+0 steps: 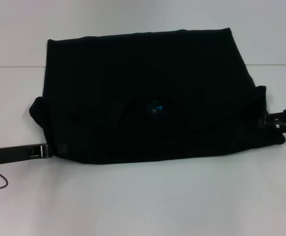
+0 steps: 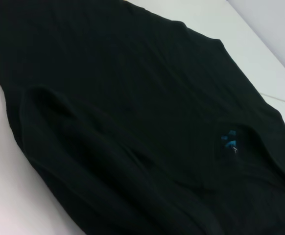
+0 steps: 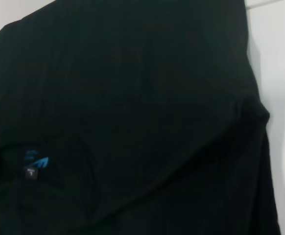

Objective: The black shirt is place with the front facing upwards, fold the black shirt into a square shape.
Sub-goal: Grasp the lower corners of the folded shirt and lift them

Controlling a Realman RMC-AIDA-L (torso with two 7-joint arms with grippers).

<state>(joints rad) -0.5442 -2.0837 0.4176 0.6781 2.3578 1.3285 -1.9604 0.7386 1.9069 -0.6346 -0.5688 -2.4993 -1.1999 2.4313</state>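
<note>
Gripping black shirt [image 1: 148, 93] edges — left gripper [image 1: 52, 150], right gripper [image 1: 270, 118]

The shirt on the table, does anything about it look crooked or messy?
Somewhat. The shirt is folded into a wide band, not a square. Its near edge bulges past the far edge on both sides, where the left gripper and right gripper meet it. The blue label shows mid-fold.
</note>
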